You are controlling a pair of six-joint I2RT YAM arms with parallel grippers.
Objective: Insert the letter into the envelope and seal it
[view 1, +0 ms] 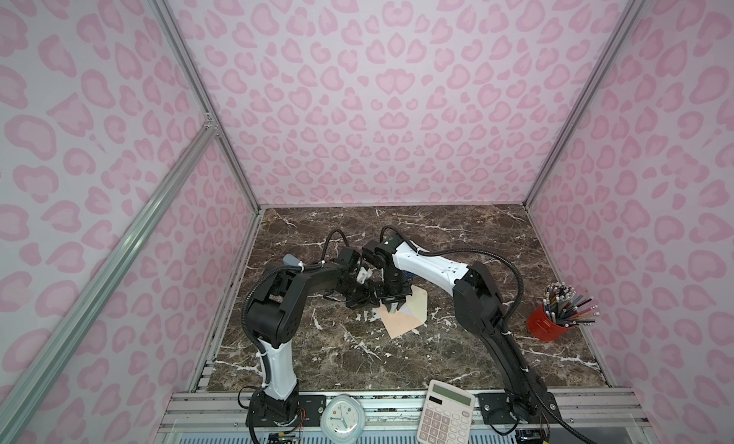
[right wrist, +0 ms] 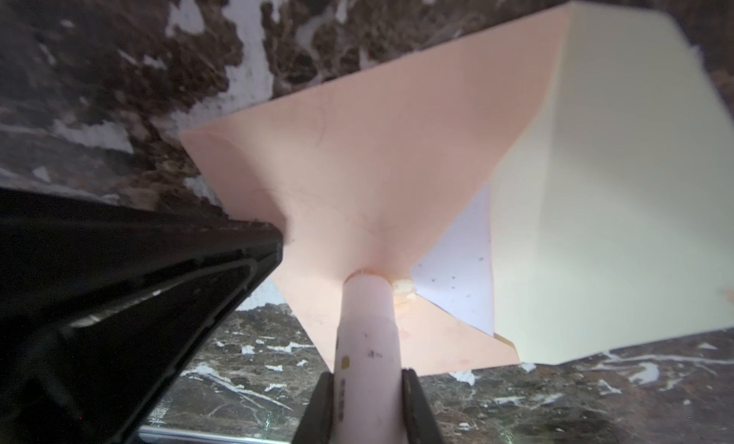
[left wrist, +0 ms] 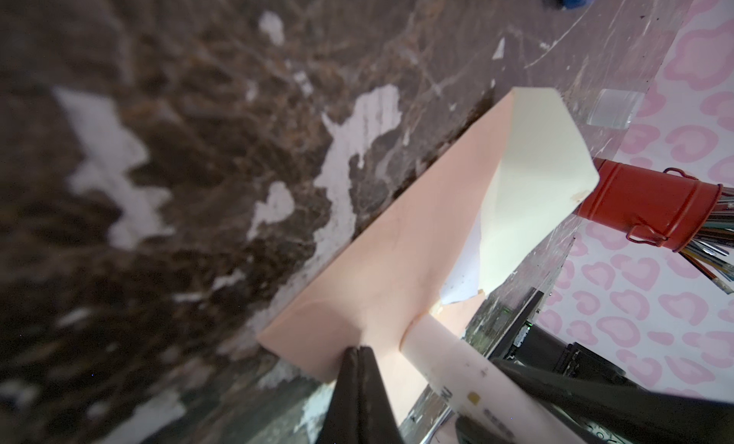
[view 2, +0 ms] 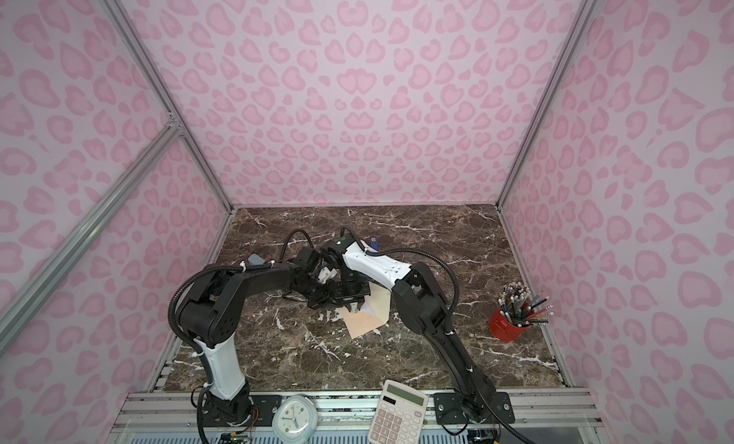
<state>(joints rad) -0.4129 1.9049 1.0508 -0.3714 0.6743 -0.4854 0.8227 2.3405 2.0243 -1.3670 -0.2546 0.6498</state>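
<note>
The peach envelope lies on the marble table between both arms. Its cream flap stands open. A pale corner of the letter shows inside the mouth, under the flap. My left gripper is shut at the envelope's left edge, which puckers at the tips. My right gripper is shut on a pale glue stick. The stick's tip presses on the envelope's front beside the letter's corner.
A red cup of pencils stands near the right wall. A calculator and a small clock sit on the front rail. A blue object lies behind the right arm. Patterned walls close three sides.
</note>
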